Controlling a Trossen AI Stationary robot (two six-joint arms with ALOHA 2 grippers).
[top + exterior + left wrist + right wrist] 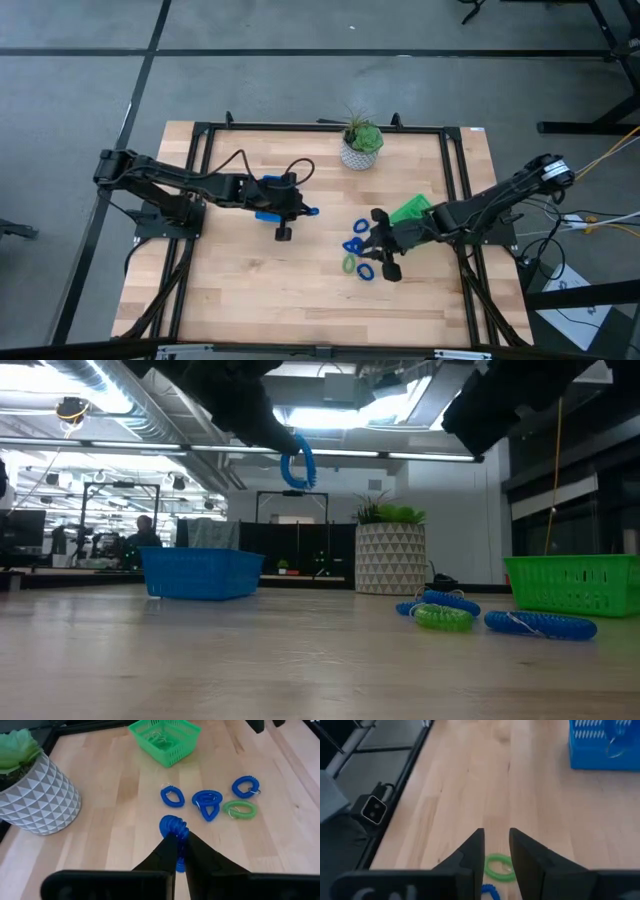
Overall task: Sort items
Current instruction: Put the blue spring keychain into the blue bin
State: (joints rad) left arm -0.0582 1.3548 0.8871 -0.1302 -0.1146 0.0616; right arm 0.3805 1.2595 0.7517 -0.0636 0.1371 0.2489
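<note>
A blue ring point(174, 827) hangs pinched in the left tool point(179, 851), whose fingers are closed on it; in the low view it dangles at upper centre, well above the desk point(250, 660). In the high view the left arm reaches from the left edge toward centre, its tool over the blue tray point(266, 205). Loose rings, blue point(353, 246) and one green point(350, 264), lie on the desk right of centre. The right arm stretches in from the right edge, its tool point(383, 245) well above them, fingers partly open and empty, a green ring point(499, 867) between them in its wrist view. The green tray point(411, 211) sits just behind; a plant pot point(359, 152) stands at upper centre.
</note>
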